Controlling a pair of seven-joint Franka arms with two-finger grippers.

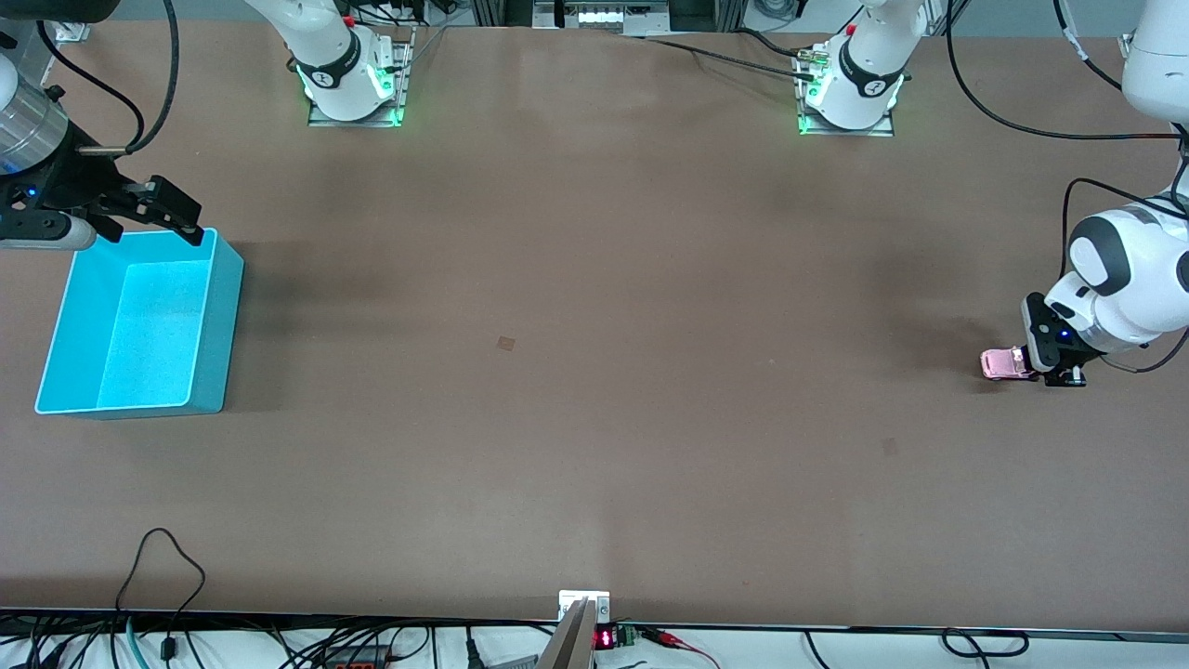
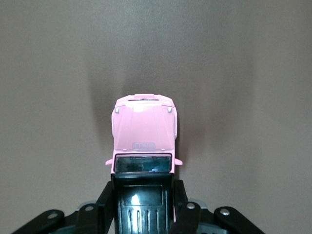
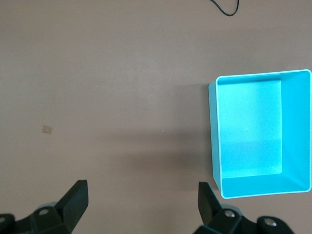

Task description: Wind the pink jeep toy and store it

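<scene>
Pink jeep toy (image 2: pixel 144 134) — rear hidden by left fingers (image 2: pixel 181 210)

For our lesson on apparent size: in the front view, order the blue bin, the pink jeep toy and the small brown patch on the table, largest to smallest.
1. Blue bin, by far the largest.
2. Pink jeep toy, held in the shut left pincer.
3. Brown patch, smallest.

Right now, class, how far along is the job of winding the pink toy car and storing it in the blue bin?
Done: the left hand has shut on the pink toy car, low at the table at the left arm's end. In hand: that grip on its black roof; whether winding has begun cannot be told. Left: storing it. The blue bin at the right arm's end holds nothing, and the right hand waits open over its rim.
</scene>
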